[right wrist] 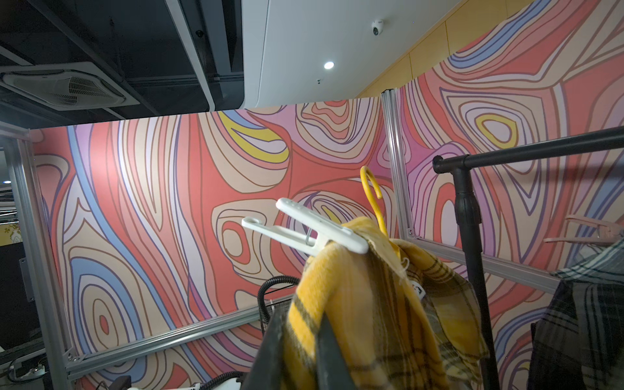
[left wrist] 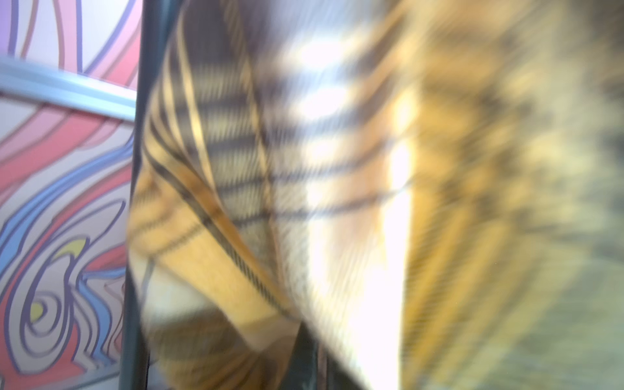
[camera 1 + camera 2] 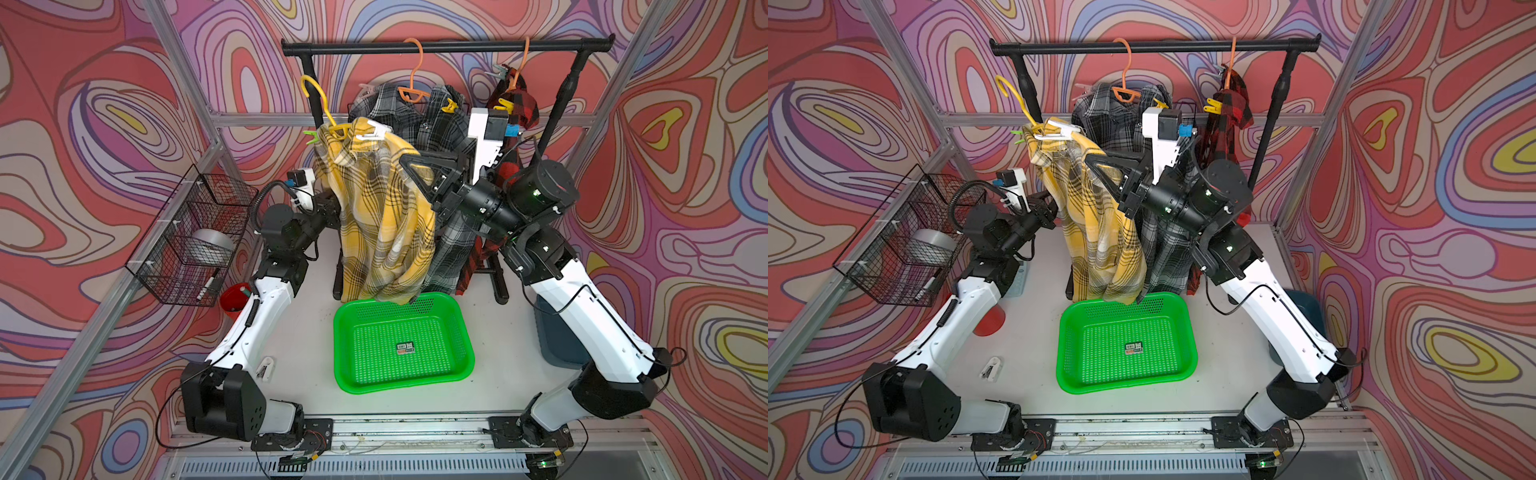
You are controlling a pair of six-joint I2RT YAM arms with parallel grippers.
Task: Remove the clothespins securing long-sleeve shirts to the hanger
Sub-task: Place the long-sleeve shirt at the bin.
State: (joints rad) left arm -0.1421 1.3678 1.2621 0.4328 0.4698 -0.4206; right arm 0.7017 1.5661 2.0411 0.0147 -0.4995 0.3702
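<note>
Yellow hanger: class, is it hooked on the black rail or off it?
Off. The yellow hanger has its hook free in the air beside the black rail, touching nothing, in the right wrist view.

Swirl-pattern walls (image 3: pixel 685 166), alu frame (image 3: pixel 249 119), white tabletop (image 3: pixel 316 328), ceiling spotlight (image 1: pixel 329 65) on, AC unit (image 1: pixel 64 88).

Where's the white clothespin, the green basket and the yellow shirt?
white clothespin (image 1: pixel 324 227): right wrist view, on its upper arm.
green basket (image 3: pixel 403 384): in a top view, on its front rim.
yellow shirt (image 3: pixel 386 216): in a top view, middle of the hanging cloth.
</note>
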